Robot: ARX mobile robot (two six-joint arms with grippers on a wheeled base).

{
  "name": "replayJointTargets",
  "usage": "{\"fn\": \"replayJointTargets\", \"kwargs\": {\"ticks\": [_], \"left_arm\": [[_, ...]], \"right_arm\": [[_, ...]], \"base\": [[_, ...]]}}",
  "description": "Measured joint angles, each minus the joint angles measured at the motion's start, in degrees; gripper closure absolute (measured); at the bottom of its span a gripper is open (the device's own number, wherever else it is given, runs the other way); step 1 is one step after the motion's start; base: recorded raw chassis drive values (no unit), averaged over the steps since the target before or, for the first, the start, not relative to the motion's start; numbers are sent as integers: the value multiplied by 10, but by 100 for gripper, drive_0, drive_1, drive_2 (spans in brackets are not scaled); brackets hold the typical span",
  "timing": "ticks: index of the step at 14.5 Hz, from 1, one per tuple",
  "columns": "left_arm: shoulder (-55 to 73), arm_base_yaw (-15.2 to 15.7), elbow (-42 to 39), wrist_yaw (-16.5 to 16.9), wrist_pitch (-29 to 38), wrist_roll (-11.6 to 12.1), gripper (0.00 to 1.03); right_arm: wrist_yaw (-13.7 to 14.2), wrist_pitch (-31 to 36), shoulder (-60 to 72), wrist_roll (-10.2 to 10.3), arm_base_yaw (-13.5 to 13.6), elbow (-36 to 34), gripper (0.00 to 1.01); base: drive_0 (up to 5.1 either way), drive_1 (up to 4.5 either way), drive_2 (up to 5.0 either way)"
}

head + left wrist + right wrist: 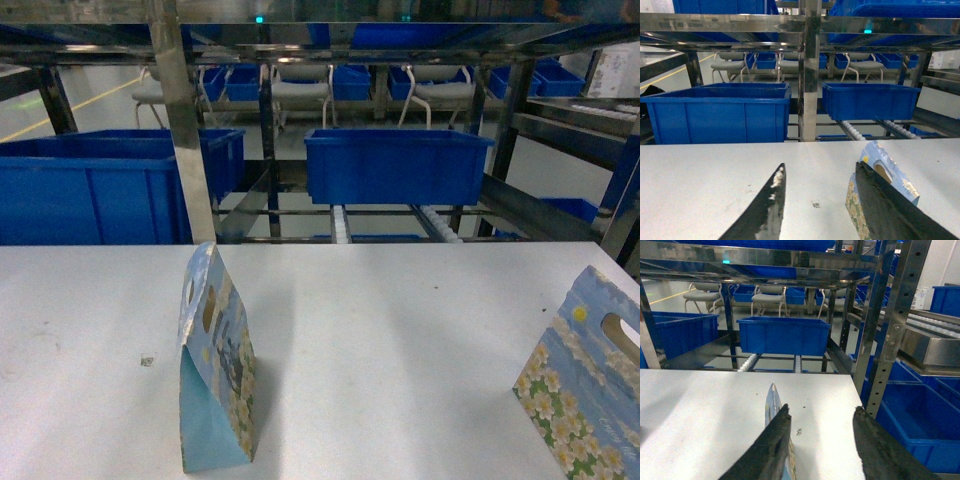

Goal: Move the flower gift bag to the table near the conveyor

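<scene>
White counter [400, 340]: a flower gift bag [215, 365] stands upright near its front edge, left of centre; a second flowered bag [585, 385] stands at the right edge. Left gripper [817, 210] and right gripper [820, 445]: jaws open, holding nothing, each beside a bag. Beyond the counter's far edge: roller conveyor [435, 222], blue bins [395, 165].

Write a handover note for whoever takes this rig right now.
Left gripper: open, empty, low over the table, with one gift bag at its right finger.
Right gripper: open, empty, the other gift bag at its left finger.
Both bags stand upright on the table, in front of the conveyor.
Done: bags are on the table.
Left: nothing gripped; check placement, pull arms back.
</scene>
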Motion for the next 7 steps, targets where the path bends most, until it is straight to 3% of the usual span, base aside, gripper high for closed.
{"fn": "replayJointTargets", "kwargs": {"ticks": [7], "left_arm": [[0,0,0,0,0,0,33]], "right_arm": [[0,0,0,0,0,0,38]], "base": [[0,0,0]]}}
